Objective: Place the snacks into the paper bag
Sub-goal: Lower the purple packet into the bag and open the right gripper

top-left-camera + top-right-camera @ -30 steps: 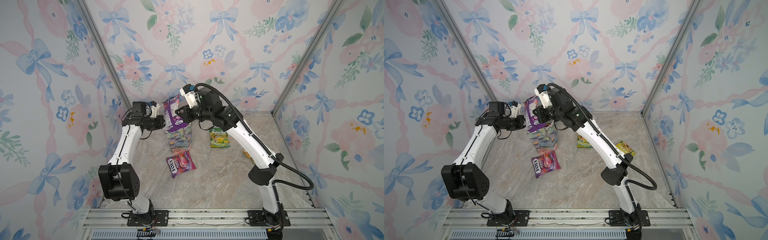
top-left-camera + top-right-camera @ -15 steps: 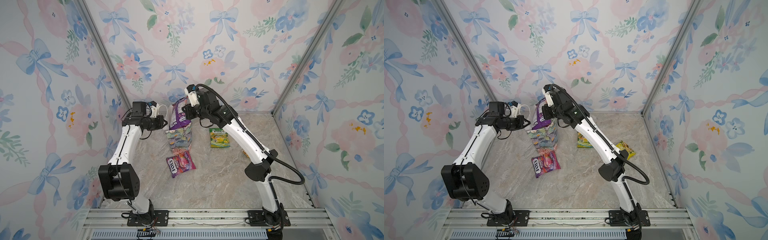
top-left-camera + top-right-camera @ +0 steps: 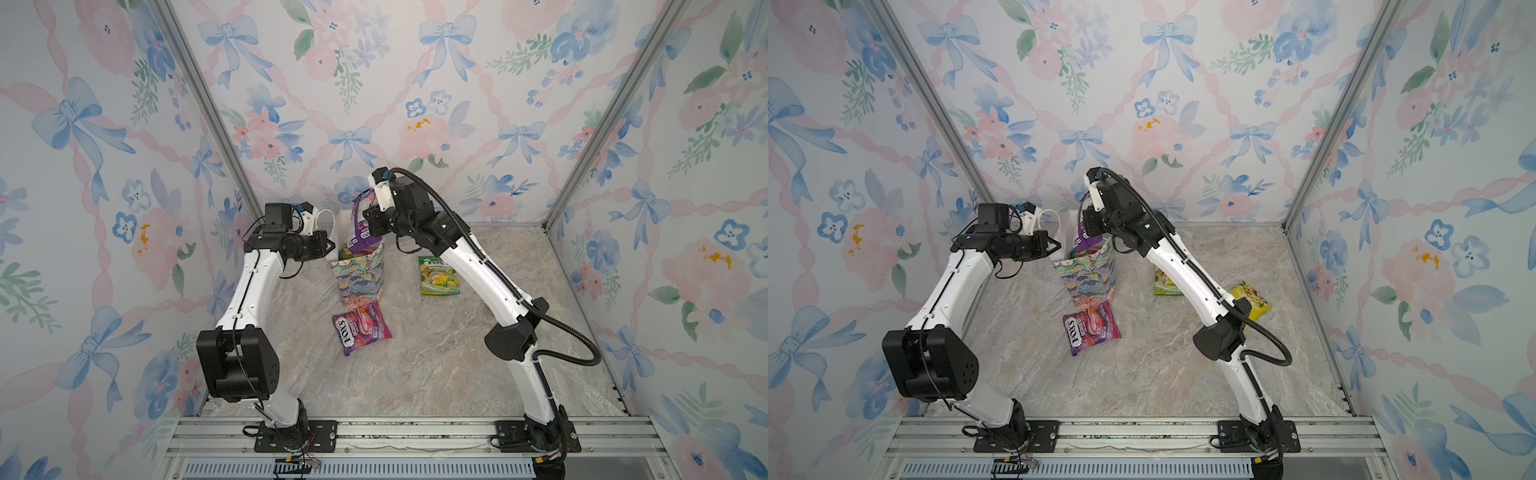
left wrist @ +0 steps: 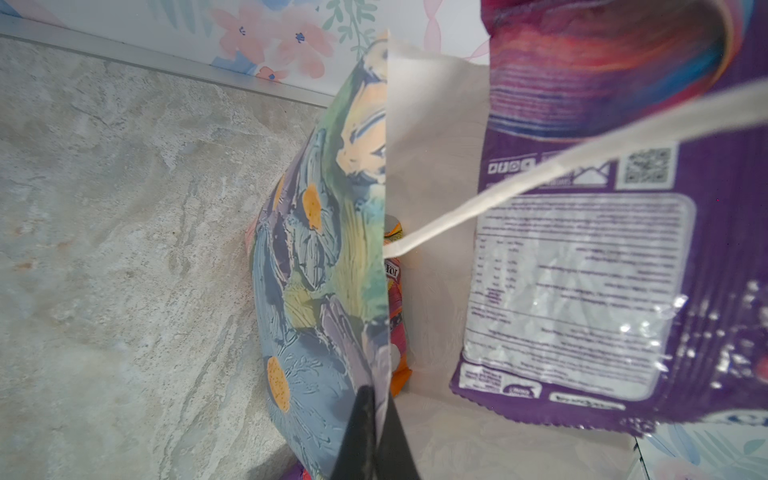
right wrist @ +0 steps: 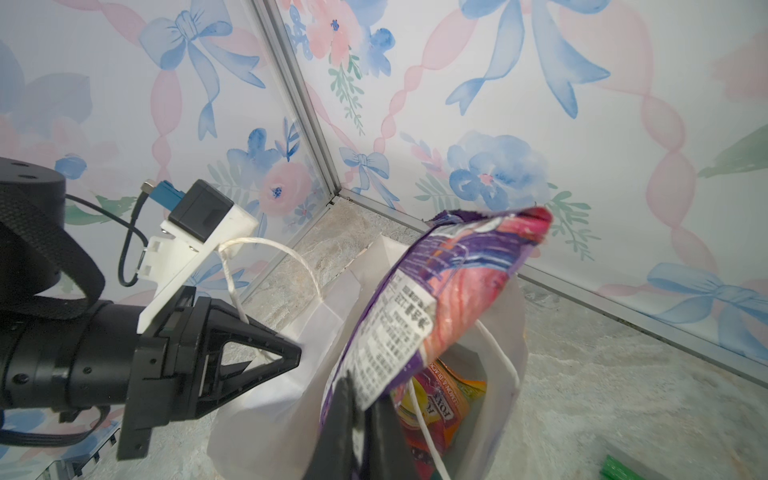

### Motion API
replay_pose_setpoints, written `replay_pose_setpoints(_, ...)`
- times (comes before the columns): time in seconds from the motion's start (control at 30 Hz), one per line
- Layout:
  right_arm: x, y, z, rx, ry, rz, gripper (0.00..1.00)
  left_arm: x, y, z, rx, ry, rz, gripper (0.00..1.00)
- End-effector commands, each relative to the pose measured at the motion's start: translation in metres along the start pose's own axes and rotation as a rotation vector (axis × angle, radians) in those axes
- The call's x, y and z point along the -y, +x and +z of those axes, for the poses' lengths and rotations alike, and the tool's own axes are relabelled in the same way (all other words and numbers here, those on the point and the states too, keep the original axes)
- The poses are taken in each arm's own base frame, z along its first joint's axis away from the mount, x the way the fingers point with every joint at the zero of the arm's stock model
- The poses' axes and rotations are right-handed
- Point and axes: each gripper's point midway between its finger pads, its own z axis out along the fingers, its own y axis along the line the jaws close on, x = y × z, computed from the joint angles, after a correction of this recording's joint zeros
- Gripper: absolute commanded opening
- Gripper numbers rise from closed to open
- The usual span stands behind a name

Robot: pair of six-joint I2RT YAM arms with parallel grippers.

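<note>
Scene: I look down on a marble table (image 3: 415, 374) inside flower-papered walls; 2 arms meet at the back.
Paper bag (image 3: 359, 274): it stands upright near the back wall, mouth open, painted floral outside (image 4: 316, 270), white inside (image 5: 291, 395).
Left claw (image 4: 376, 399): closed tight, pinching the bag's side wall at the rim; in both top views it reaches in from the left (image 3: 330, 245) (image 3: 1054, 245).
Cord handle (image 5: 266, 245): 1 white loop rises from the bag and catches on my left wrist camera mount.
Right claw (image 5: 361, 415): clamped on a purple packet (image 5: 415, 299), gripping its lower part.
Purple packet, position: upright over the bag's mouth (image 3: 360, 220) (image 3: 1080, 232); its lower end sits at the rim; I cannot tell how far in it is.
Orange packet (image 5: 449, 399): already lying inside the bag.
Berry packet (image 3: 361, 328): a purple FOX'S bag flat on the table, just in front of the bag's base.
Green packet (image 3: 438, 275): flat on the table, right of the bag, apart from it.
Yellow packet (image 3: 1252, 299): further right, partly hidden behind my right arm.
</note>
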Motion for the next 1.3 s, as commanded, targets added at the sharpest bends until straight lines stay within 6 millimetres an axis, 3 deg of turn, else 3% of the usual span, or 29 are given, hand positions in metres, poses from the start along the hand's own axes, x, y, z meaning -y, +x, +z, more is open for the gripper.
replay_pose_setpoints(0.0,-0.02,-0.01,0.003,0.049,-0.052,-0.009,0.0,0.005,0.001,-0.005,0.007,0.02,0.008,0.0)
replay_pose_setpoints(0.23,-0.037,0.004,0.018,0.025,-0.111,0.033,0.0,0.005,0.001,-0.005,0.006,0.022,0.007,0.0)
replay_pose_setpoints(0.57,-0.032,0.011,0.025,0.004,-0.112,0.067,0.0,0.004,0.001,-0.005,0.006,0.021,0.006,0.0)
replay_pose_setpoints(0.97,-0.046,0.005,-0.007,-0.003,-0.164,0.053,0.0,0.004,0.001,-0.004,0.005,0.022,0.006,0.0)
replay_pose_setpoints(1.27,-0.058,0.008,-0.019,-0.013,-0.175,0.02,0.0,0.004,0.0,-0.005,0.007,0.022,0.006,0.0)
